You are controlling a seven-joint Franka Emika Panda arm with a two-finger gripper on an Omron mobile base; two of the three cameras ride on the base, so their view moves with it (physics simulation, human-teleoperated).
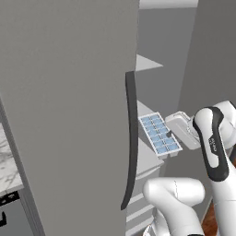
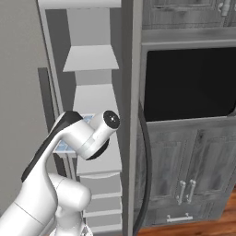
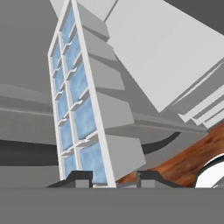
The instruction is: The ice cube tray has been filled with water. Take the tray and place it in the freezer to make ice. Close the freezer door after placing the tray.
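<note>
The ice cube tray (image 1: 159, 134) is a white grid with two columns of cells, and pale blue water (image 3: 84, 114) shows in them. My gripper (image 1: 172, 137) is shut on the middle of the tray's long side. In the hand view the tray (image 3: 97, 109) rises from between the two dark fingertips (image 3: 79, 177) of the gripper (image 3: 114, 178). The tray hangs roughly level at the front of the freezer (image 1: 152, 87), just above a white shelf (image 1: 146, 159). The fridge's other door (image 1: 69, 115) stands shut on the left, its long dark handle (image 1: 131, 138) close beside the tray. In the right base view the arm hides most of the tray (image 2: 63, 147).
More white shelves (image 2: 91, 59) sit above the tray and drawers (image 2: 99, 203) below it. The open freezer door shows edge-on with its dark handle (image 2: 145, 161). A dark wall oven (image 2: 189, 83) and grey cabinets (image 2: 184, 184) lie to the right. A marble counter (image 1: 8, 161) is far left.
</note>
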